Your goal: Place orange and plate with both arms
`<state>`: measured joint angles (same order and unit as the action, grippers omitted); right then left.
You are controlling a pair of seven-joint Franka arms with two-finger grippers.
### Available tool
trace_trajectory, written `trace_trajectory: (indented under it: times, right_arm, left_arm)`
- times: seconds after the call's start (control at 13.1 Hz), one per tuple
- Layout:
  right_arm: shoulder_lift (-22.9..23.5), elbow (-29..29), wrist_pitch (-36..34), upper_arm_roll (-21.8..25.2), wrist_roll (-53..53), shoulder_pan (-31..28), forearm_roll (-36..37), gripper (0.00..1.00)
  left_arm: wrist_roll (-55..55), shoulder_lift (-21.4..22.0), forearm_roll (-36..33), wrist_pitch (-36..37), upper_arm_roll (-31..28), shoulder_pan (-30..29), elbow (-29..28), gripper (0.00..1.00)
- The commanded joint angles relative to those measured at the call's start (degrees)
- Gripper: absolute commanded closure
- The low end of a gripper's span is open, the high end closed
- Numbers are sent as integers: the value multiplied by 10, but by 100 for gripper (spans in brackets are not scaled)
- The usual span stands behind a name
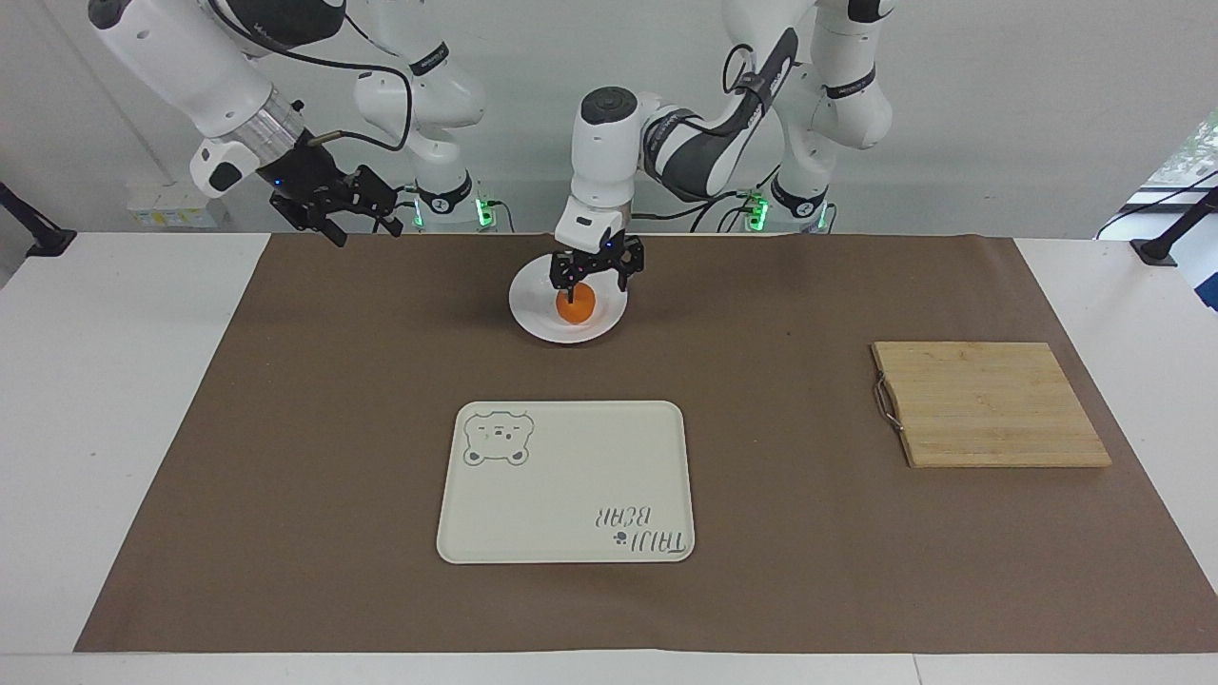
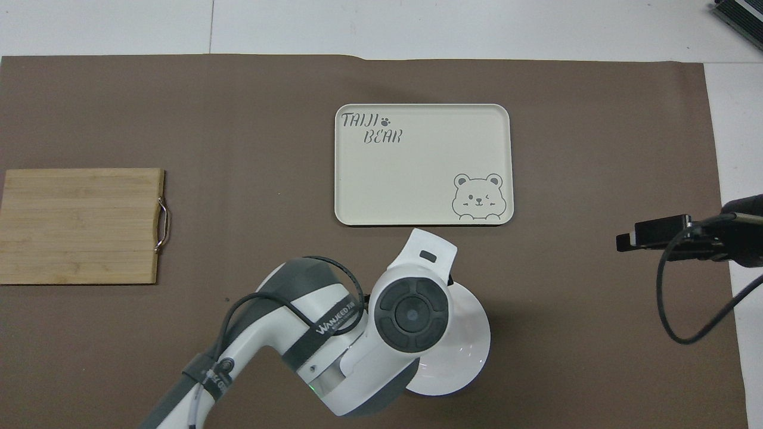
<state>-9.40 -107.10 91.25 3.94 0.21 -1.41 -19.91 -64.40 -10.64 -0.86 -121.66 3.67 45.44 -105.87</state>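
Note:
The orange (image 1: 576,304) rests on the white plate (image 1: 533,319), which sits on the brown mat close to the robots, mid-table. My left gripper (image 1: 597,281) hangs open just above the orange, both fingers clear of its top and gripping nothing. In the overhead view the left arm's wrist hides the orange and that gripper, and only part of the plate (image 2: 465,351) shows. My right gripper (image 1: 344,217) is open, empty and up in the air over the mat's edge toward the right arm's end; it also shows in the overhead view (image 2: 653,232).
A cream bear tray (image 1: 566,480) (image 2: 417,167) lies farther from the robots than the plate. A bamboo cutting board (image 1: 990,404) (image 2: 80,223) with a metal handle lies toward the left arm's end.

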Motion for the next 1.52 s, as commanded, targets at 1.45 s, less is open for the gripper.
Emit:
trace_trajectory:
  times: [1.45]
  right_arm:
    - [24, -438, 294, -9, -448, 69, -412, 0]
  left_arm:
    - [654, 81, 9, 318, -10, -423, 169, 0]
